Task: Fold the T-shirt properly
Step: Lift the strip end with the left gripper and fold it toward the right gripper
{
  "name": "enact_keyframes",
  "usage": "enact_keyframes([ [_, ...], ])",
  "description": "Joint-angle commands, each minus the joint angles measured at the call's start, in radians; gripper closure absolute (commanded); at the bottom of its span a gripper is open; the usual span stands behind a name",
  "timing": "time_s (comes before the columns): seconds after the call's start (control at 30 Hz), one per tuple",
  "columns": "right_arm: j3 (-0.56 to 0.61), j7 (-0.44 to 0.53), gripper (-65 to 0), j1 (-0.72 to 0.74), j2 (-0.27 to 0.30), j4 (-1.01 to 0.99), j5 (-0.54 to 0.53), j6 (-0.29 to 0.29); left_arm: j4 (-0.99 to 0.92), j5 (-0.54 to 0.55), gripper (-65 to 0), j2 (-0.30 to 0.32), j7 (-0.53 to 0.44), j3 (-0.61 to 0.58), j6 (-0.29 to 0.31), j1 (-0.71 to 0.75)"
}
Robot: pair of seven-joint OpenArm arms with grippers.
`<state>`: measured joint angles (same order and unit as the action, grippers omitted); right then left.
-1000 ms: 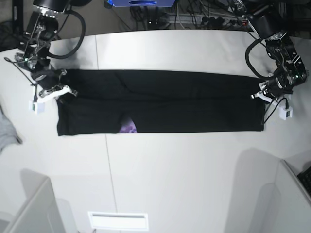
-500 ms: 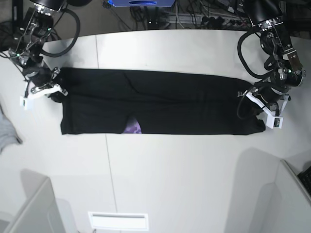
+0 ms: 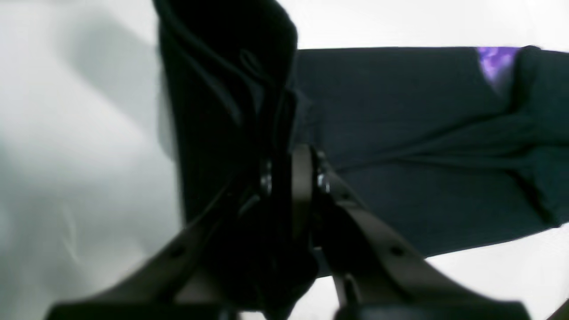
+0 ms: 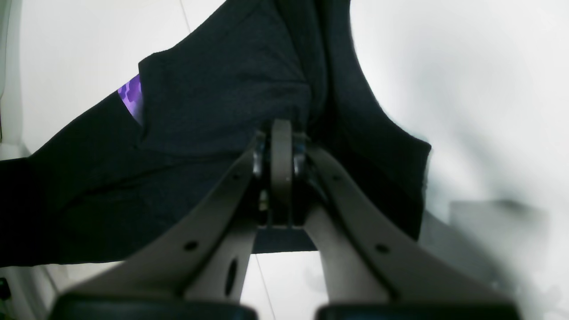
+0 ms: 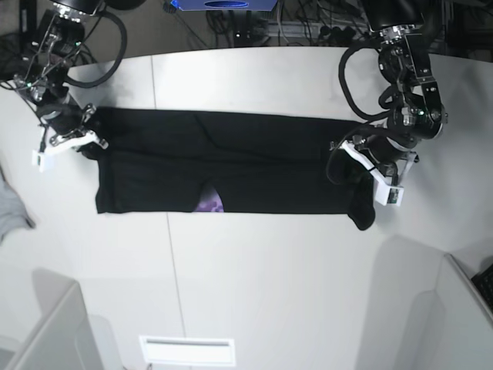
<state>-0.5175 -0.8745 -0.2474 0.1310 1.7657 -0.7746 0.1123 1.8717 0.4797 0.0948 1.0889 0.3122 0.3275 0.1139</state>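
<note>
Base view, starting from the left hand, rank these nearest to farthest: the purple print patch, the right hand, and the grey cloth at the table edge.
1. Purple print patch, on the T-shirt's near hem, mid-table, closest to the left hand.
2. Right hand, at the shirt's far end on the view's left.
3. Grey cloth, at the view's left edge, farthest.

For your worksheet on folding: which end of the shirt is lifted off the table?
The end held by the left claw; that part of the shirt hangs bunched.
</note>
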Motion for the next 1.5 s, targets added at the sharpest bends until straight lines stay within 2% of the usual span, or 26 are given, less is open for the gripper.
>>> enact_keyframes([
  [0.0,-0.007,0.024,0.0,0.006,0.012,0.013,-0.009,0.002,0.021,0.021,0.0,-0.005,-0.020,-0.018,0.002,-0.018],
  [0.2,-0.007,0.025,0.0,0.015,0.012,0.013,-0.009,0.002,0.021,0.021,0.0,-0.043,-0.022,-0.144,0.000,-0.020],
  [0.3,-0.007,0.025,0.0,0.015,0.012,0.013,-0.009,0.002,0.018,0.021,0.0,-0.065,-0.022,-0.166,0.000,-0.020],
  [0.63,-0.007,0.024,0.0,0.012,0.012,0.013,-0.007,0.002,0.006,0.021,0.0,-0.080,-0.022,-0.249,0.000,-0.032],
  [0.7,-0.007,0.024,0.0,0.012,0.012,0.013,-0.007,0.002,-0.016,0.021,0.0,-0.102,-0.019,-0.264,-0.001,-0.044],
  [0.83,-0.007,0.022,0.0,0.013,0.012,0.013,-0.007,0.002,-0.071,0.021,0.0,-0.128,-0.022,-0.304,-0.054,-0.076],
  [1.03,-0.007,0.022,0.0,0.010,0.014,0.013,-0.007,0.002,-0.152,0.021,0.0,-0.143,-0.023,-0.377,-0.054,-0.118],
  [1.47,-0.005,0.019,0.0,0.009,0.014,0.013,-0.007,0.002,-0.180,0.021,0.0,-0.145,-0.025,-0.384,-0.054,-0.128],
])
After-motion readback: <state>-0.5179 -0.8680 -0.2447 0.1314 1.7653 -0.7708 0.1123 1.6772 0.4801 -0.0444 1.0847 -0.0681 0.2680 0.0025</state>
